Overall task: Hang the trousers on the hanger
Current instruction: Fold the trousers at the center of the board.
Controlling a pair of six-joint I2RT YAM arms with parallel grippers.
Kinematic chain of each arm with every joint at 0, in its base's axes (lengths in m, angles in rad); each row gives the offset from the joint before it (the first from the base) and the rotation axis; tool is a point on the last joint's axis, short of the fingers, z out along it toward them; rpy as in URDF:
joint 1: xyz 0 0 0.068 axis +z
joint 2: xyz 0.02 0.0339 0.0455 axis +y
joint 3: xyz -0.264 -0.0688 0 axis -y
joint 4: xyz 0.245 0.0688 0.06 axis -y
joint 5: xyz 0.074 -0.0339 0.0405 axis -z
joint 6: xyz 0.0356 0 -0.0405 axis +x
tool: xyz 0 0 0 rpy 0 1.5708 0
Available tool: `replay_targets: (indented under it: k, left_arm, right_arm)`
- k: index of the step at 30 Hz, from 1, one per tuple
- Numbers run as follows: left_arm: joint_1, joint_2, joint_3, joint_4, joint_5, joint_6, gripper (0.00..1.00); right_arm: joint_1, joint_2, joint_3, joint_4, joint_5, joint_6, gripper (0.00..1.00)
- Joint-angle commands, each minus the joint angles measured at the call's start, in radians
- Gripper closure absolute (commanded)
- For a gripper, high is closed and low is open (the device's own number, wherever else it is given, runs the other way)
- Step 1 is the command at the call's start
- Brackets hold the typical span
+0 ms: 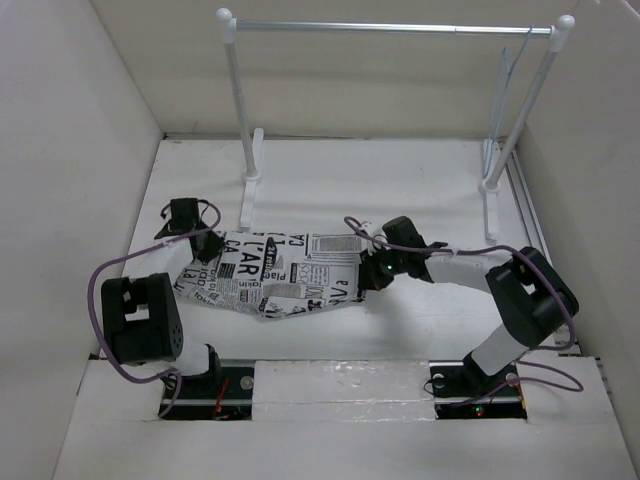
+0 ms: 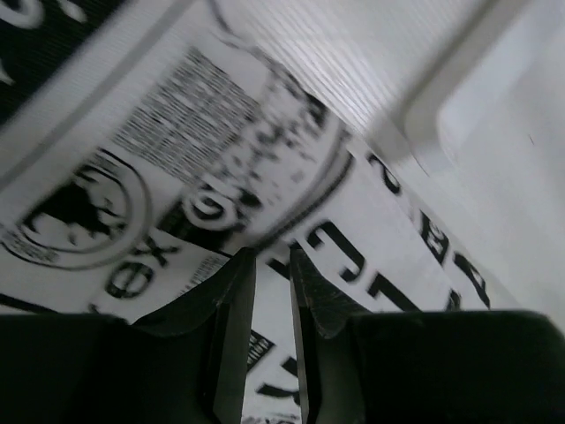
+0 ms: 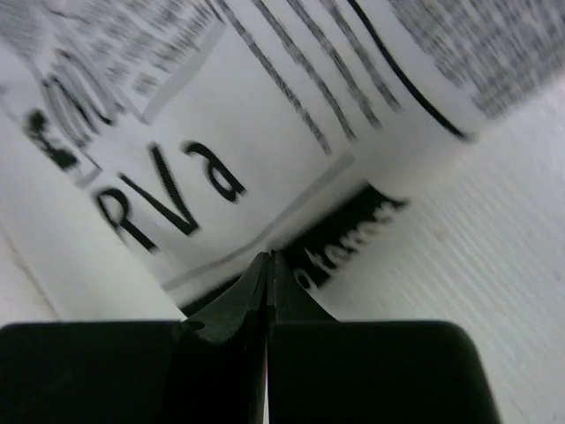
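Observation:
The trousers (image 1: 280, 275), white with black newsprint, lie crumpled flat across the middle of the table. My left gripper (image 1: 204, 248) sits over their left end. In the left wrist view its jaws (image 2: 271, 256) stand a narrow gap apart, and printed cloth (image 2: 177, 132) shows through the gap. My right gripper (image 1: 363, 283) is at the trousers' right end. In the right wrist view it (image 3: 269, 256) is shut, with its tips pressed into the dark-banded hem (image 3: 265, 106). The hanger (image 1: 501, 90), thin and pale blue-grey, hangs edge-on at the right end of the rail, far from both grippers.
A rack with white posts and a silver rail (image 1: 390, 27) stands at the back, its feet (image 1: 250, 180) (image 1: 490, 195) resting on the table (image 1: 400, 190). White walls close in on the left, right and back. One rack foot (image 2: 459, 97) shows close by in the left wrist view.

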Motion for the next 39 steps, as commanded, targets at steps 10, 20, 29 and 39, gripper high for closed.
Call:
replay_targets:
  k: [10,20,29,39]
  left_arm:
    - [0.144,-0.074,-0.069,0.039,0.06,-0.06,0.82]
    - [-0.26,-0.162,0.156,-0.025,-0.03,-0.017,0.85]
    - [-0.431,-0.096,-0.002,0.056,-0.021,-0.067,0.85]
    - [-0.417,-0.163,0.09,-0.007,-0.03,0.008,0.83]
  right_arm:
    - [-0.12,-0.069,-0.108,-0.057,-0.03,-0.129,1.0]
    - [-0.115,0.053,0.29,-0.08,-0.119,-0.16,1.0]
    - [-0.274,0.364,0.383,-0.014,-0.182,-0.176,1.0]
    - [-0.207,0.147,0.551,-0.223,-0.16,-0.217,0.87]
